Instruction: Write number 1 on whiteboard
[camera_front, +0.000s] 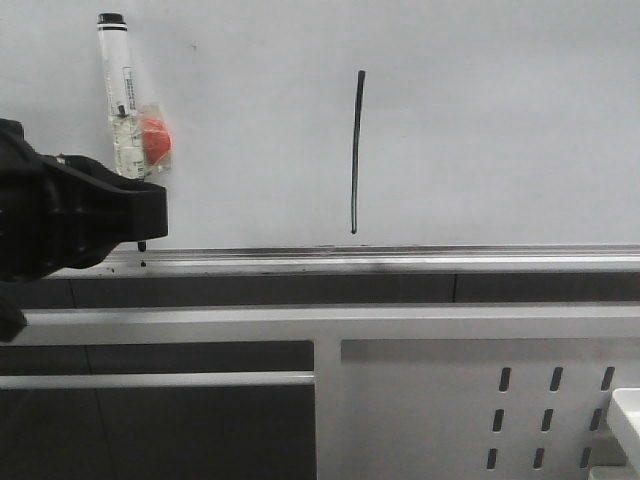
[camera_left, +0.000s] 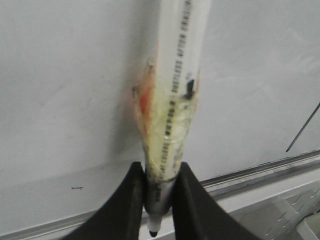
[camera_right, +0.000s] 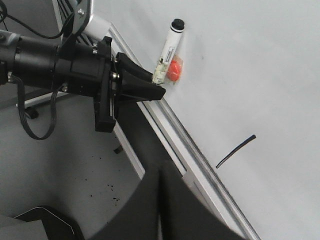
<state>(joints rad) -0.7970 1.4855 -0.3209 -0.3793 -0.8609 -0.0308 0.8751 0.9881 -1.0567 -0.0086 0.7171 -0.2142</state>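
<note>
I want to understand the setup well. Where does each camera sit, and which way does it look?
Front view: faces the whiteboard; left gripper enters from the left.
Left wrist view: on the left arm, looking along the marker it grips, toward the board.
Right wrist view: on the right arm, looking across at the left arm; right gripper fingers show.
All three views show the number 1.

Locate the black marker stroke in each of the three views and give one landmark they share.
Front: the number 1 stands near centre, right of the marker.
Left wrist: only a thin slanted piece at the right edge.
Right wrist: a short slanted line, lower right.
Shared landmark: the silver rail.
</note>
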